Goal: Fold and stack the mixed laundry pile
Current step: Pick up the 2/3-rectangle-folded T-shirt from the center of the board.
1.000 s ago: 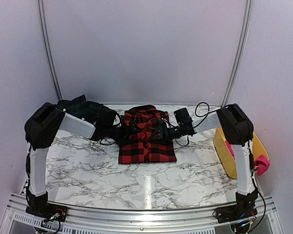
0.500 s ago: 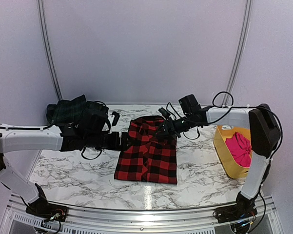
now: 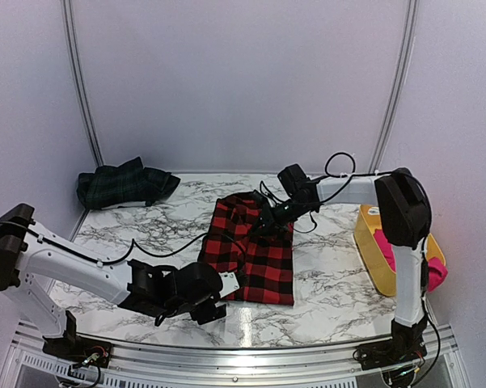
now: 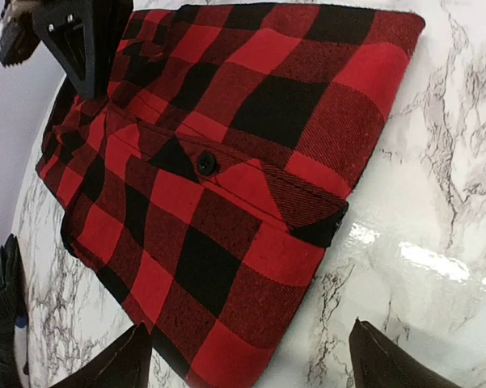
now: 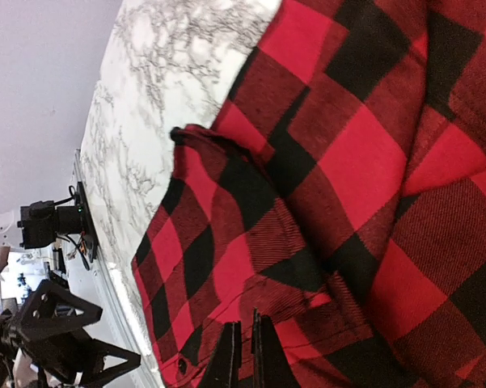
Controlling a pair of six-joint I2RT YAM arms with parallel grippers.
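Top external view: we see a checked shirt (image 3: 255, 257) lying mid-table (image 3: 145, 234). The left gripper (image 3: 217, 297) hovers at the shirt's 7 o'clock corner, jaws spread wide and empty. The right gripper (image 3: 265, 220) hovers over its middle, fingers pinched together; whether they catch cloth we cannot tell. A dark plaid garment (image 3: 121, 184) lies at 10 o'clock, and a pink garment (image 3: 435, 273) sits in the tub (image 3: 364, 234) at 3 o'clock.
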